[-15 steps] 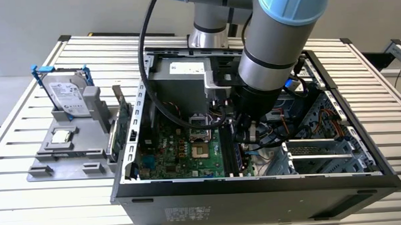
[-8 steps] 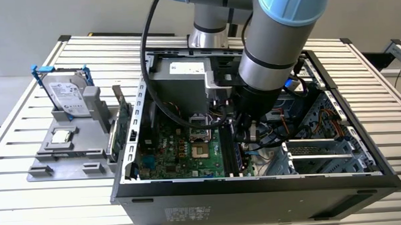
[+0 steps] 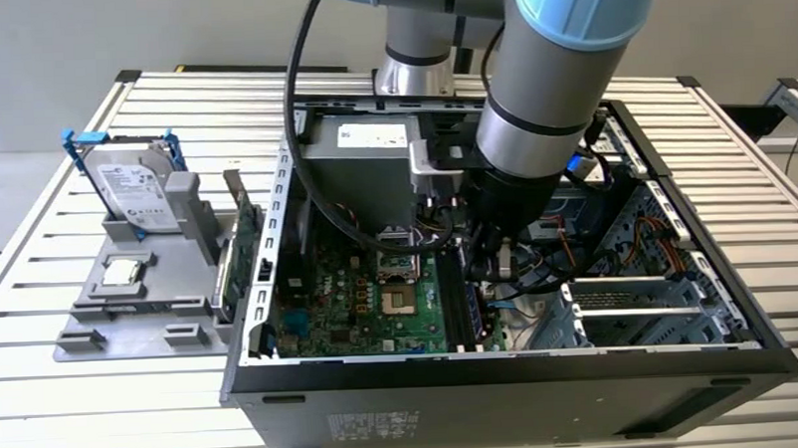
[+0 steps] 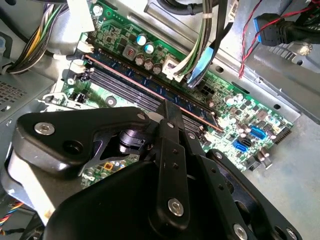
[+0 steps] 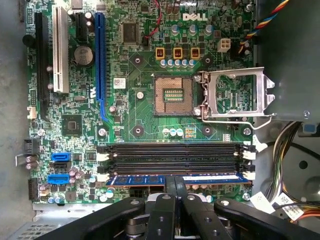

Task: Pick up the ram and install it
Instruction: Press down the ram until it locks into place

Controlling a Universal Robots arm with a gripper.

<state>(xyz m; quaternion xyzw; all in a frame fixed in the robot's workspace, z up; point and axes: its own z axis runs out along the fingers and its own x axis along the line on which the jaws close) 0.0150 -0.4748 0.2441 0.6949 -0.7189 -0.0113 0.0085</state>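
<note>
The long, narrow blue RAM stick (image 5: 175,178) stands in the slot nearest the green motherboard's (image 5: 145,120) edge, at the first wrist view's six o'clock. The black hand (image 5: 175,192) sits directly above, fingers drawn together at its top edge. Judged the seating step, calling for even downward pressure.

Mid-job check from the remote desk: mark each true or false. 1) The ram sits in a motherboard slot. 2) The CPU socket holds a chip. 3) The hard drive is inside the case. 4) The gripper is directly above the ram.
1) True: the ram stands in the slot nearest the gripper.
2) False: the CPU socket is open, bare contacts showing.
3) False: the hard drive stands in a grey holder outside the case.
4) True.
</note>
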